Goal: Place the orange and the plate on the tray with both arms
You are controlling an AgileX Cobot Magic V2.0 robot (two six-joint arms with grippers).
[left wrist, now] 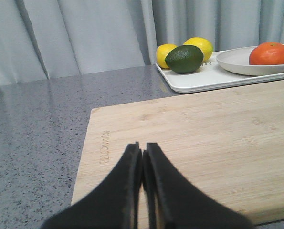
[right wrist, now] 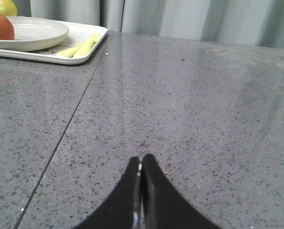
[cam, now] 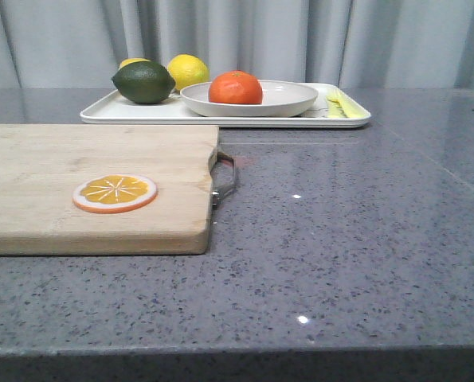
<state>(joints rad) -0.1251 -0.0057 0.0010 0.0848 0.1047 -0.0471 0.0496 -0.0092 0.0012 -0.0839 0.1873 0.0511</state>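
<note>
Grey speckled stone tabletop (cam: 364, 239) before a pale grey curtain (cam: 244, 40). At the far side, a flat rectangular white tray with a low rim and rounded corners (cam: 133, 114). On the tray, right of its middle, a wide shallow round off-white plate (cam: 288, 99). Inside the plate, toward its left side, a whole round bright-orange fruit (cam: 236, 88), resting on the plate's floor. Also on the tray, left of the plate: a dark green lime (cam: 144, 82) at the front, touching or nearly touching the plate's rim, with two yellow lemons (cam: 188, 70) behind it, one mostly hidden by the lime. At the tray's right end, beyond the plate, pale yellow-green strips (cam: 340, 103), too small to identify.

Nearer than the tray and to its left, just short of its front edge, a light wooden cutting board (cam: 77, 159) with a metal handle (cam: 225, 181) on its right end. On the board, a flat orange slice disc (cam: 115, 192), well apart from the tray.

Neither arm visible from the front. Left gripper (left wrist: 142, 157), black, fingers pressed together with nothing between them, above the cutting board's near part, tray off beyond the board. Right gripper (right wrist: 141, 164), black, fingers likewise closed on nothing, above bare tabletop, well apart from the tray's right end.
</note>
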